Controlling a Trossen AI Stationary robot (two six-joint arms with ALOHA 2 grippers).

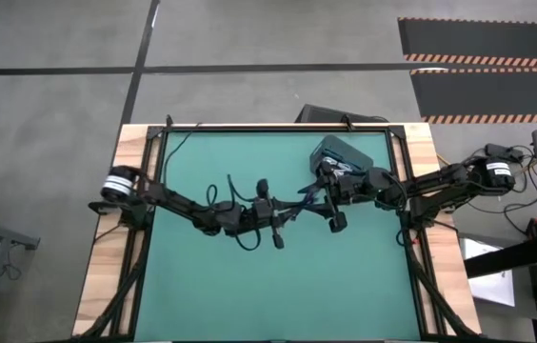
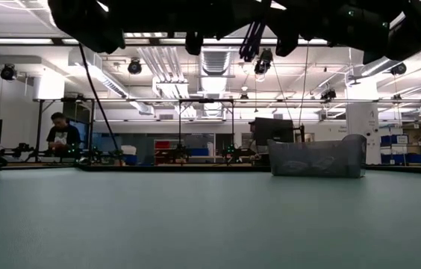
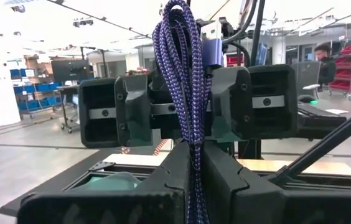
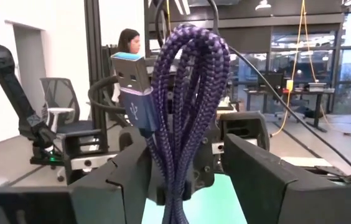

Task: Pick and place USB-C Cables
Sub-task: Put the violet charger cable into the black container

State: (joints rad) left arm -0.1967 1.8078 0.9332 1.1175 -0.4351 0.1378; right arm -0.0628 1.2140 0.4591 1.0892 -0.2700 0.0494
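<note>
A dark blue braided USB-C cable bundle (image 3: 178, 68) stands upright between my two grippers, high over the middle of the green table. Its loops and a silver plug (image 4: 132, 81) fill the right wrist view (image 4: 185, 81). My left gripper (image 3: 194, 168) (image 1: 292, 206) reaches in from the table's left and is shut on the bundle. My right gripper (image 4: 185, 180) (image 1: 308, 200) faces it from the right, open, with one finger (image 3: 132, 112) on each side of the bundle. The grey bin (image 1: 340, 152) (image 2: 317, 157) rests on the table behind them. White cables show in the bin. My left gripper pinches the dark blue bundle's lower part (image 3: 193, 146) between its two fingers, level, from the table's left. Several strands are caught together. The bundle stands upright, its loops rising above the fingers, lifted clear of the table.
The bin sits near the table's far edge, right of centre. Black rails (image 1: 145, 238) run along the table's wooden sides (image 1: 107, 257). Bare green mat (image 1: 278, 286) stretches toward the near edge. People sit at benches in the room beyond (image 2: 63, 134).
</note>
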